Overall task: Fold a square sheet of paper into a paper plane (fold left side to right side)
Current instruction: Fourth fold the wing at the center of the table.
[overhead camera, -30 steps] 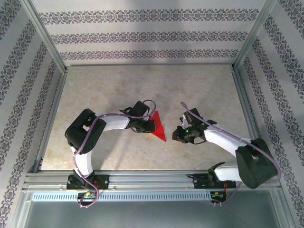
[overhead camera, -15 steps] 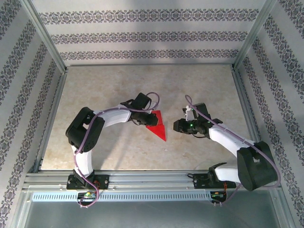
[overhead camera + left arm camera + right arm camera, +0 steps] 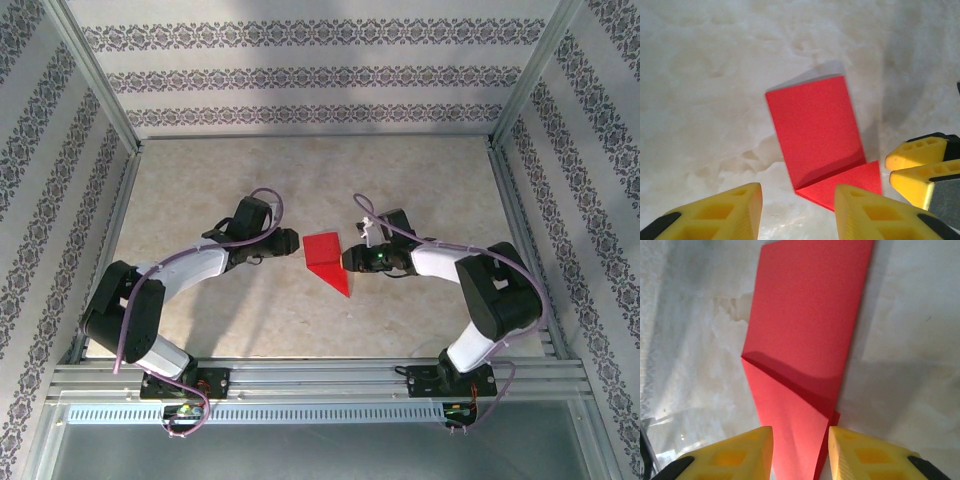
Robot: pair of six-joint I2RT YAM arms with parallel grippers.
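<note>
Marbled beige tabletop (image 3: pixel 200 180), enclosed by patterned wallpaper panels (image 3: pixel 300 75). Folded bright red paper sheet (image 3: pixel 325 255) lies mid-table. Left gripper (image 3: pixel 292 241), jaws parted and empty, stands just left of it. Right gripper (image 3: pixel 801 432), narrowly parted, straddles its right edge.

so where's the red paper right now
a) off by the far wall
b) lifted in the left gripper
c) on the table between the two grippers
c: the red paper sits on the table, with the left gripper on one side and the right gripper on the other.
</note>
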